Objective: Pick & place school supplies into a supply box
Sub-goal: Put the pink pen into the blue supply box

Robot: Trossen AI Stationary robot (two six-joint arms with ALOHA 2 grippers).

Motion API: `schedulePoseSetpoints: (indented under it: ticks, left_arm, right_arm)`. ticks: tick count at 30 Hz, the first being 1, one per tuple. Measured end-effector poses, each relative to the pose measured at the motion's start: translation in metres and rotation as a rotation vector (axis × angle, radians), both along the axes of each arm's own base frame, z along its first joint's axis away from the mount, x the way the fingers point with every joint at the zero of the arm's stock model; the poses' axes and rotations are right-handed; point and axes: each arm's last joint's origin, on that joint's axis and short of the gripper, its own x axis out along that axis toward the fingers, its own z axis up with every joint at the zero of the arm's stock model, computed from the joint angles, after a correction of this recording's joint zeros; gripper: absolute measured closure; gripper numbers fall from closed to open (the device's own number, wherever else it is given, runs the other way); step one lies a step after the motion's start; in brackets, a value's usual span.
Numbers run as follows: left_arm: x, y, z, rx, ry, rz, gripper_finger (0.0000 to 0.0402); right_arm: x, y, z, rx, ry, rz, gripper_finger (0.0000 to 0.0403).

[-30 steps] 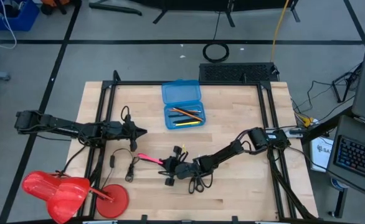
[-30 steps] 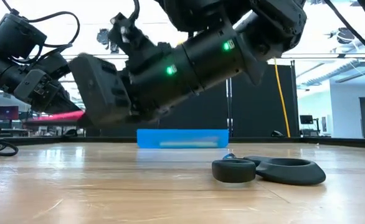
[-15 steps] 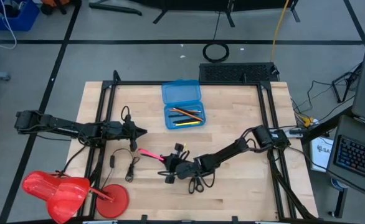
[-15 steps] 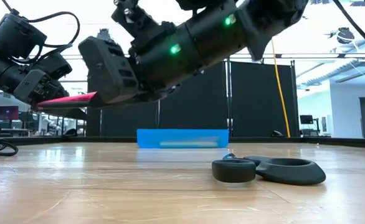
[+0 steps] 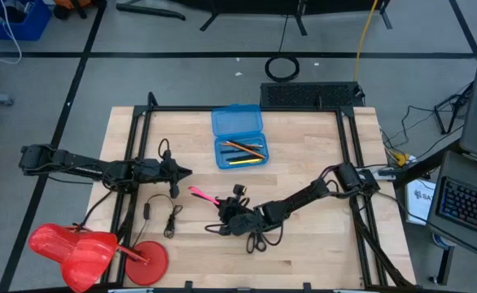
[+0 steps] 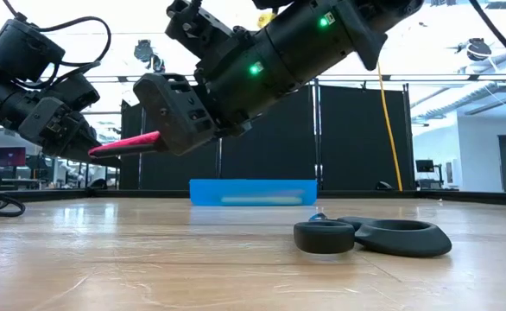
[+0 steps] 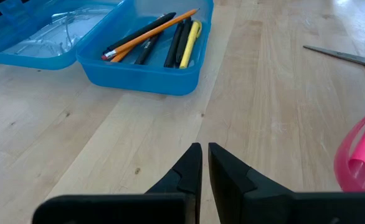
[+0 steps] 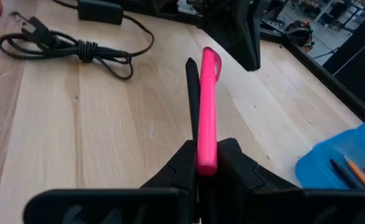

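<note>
Around your wooden bench [image 5: 320, 163] you see a grey floor [image 5: 181, 81] crossed by dark lines. A coiled black cable [image 5: 282, 67] lies on it beyond the far edge, and a yellow cord [image 5: 364, 37] runs down nearby. A keyboard [image 5: 470, 207] sits off to one side. Across the room stand black curtain panels [image 6: 357, 138], with bright ceiling light above them.

Bare wood between right gripper [image 5: 219, 208] and open supply box [image 5: 240, 150]: passage free. Left gripper [image 5: 185, 172] sits beside that lane, fingers together, partly narrowing it. Scissors [image 5: 257, 238] lie flat on table near right arm, low obstacle. Coiled black cable [image 5: 170, 218] with plug clutters table beside left arm. Box tray half filled with pens [image 7: 170, 37]; room remains.
</note>
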Motion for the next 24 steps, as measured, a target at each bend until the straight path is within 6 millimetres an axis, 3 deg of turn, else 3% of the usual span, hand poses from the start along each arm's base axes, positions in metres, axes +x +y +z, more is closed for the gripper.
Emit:
schedulePoseSetpoints:
  ticks: [10, 15, 19, 24]
  left_arm:
    - [0.000, 0.000, 0.000, 0.000, 0.000, 0.000, 0.0371]
    - [0.000, 0.000, 0.000, -0.001, 0.002, 0.000, 0.0371]
    - [0.000, 0.000, -0.001, -0.001, 0.006, 0.000, 0.0371]
    - [0.000, 0.000, -0.001, -0.003, 0.009, 0.001, 0.0371]
  right_arm:
    - [-0.003, -0.002, -0.002, 0.019, 0.026, -0.029, 0.0372]
    - [0.002, -0.007, -0.004, 0.290, 0.015, 0.063, 0.0372]
    - [0.001, -0.006, -0.016, 0.354, 0.033, 0.101, 0.0372]
    - [-0.008, -0.022, -0.033, 0.517, -0.021, 0.159, 0.0372]
